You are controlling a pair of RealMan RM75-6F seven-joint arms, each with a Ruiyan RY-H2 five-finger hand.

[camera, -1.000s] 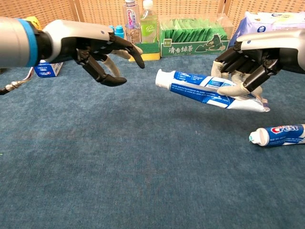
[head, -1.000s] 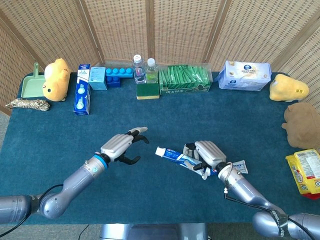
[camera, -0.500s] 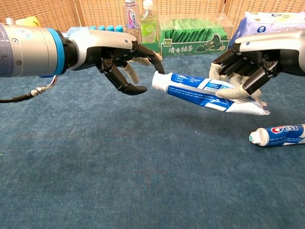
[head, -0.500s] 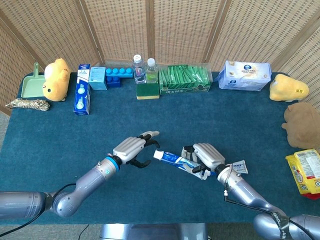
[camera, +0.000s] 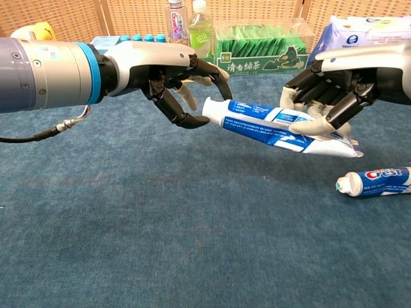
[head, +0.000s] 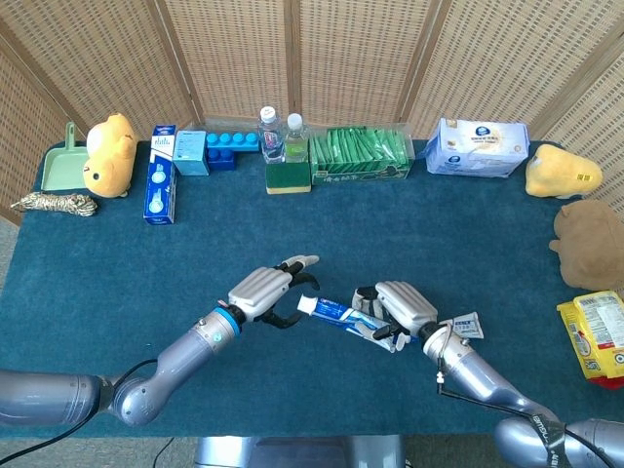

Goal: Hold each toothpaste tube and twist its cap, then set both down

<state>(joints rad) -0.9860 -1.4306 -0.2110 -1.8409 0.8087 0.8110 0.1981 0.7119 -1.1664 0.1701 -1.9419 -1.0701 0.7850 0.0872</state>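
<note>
My right robot hand point(camera: 327, 96) holds one toothpaste tube point(camera: 276, 125) above the worktop point(camera: 160, 244); left robot hand point(camera: 176, 80), fingers apart, empty, reaches its cap point(camera: 210, 110). Second tube point(camera: 376, 181) lies untouched. Twisting not begun, I judge.

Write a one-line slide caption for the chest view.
Right hand holds a toothpaste tube while left hand reaches for its cap.
</note>
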